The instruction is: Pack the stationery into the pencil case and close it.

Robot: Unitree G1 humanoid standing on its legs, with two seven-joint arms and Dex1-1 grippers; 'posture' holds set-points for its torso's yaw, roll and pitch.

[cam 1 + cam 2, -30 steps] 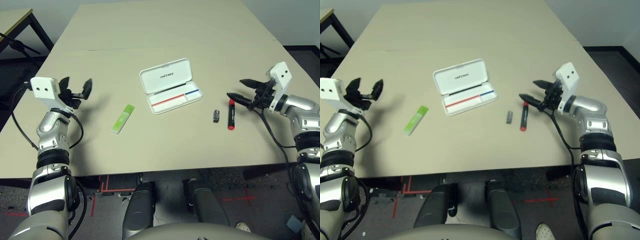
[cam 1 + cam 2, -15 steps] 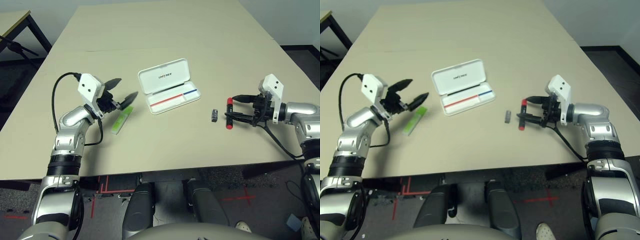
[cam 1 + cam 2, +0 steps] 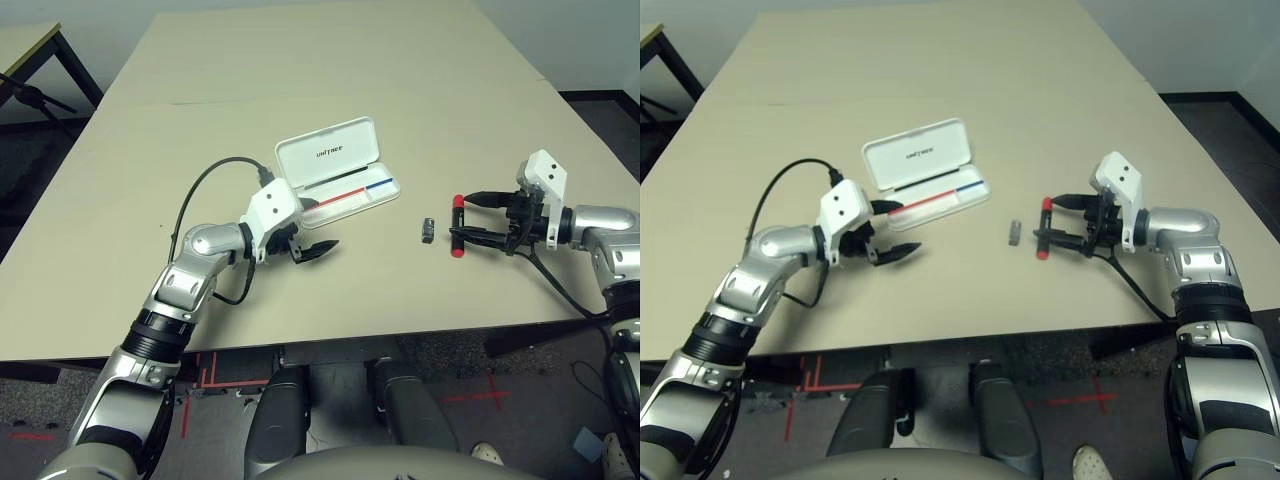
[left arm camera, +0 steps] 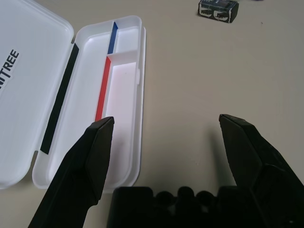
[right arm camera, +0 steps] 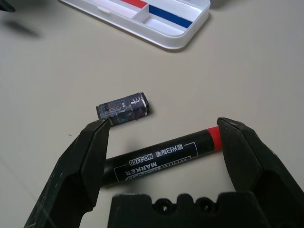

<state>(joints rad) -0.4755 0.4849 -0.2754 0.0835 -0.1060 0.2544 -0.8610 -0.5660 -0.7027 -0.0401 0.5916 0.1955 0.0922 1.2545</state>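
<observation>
While my left gripper (image 3: 328, 223) spans the pencil case's near-left edge, my right gripper (image 3: 459, 215) straddles the marker (image 5: 159, 159).
Both sets of jaws are wide open, gripping nothing; whether the right fingers touch the marker, I cannot tell. The pencil case (image 3: 330, 150) lies open, left of the small dark block (image 3: 428, 231); the marker lies just right of that block.

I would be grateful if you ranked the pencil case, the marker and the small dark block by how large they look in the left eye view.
1. Pencil case, clearly the largest
2. Marker, partly covered by the right gripper
3. Small dark block
</observation>
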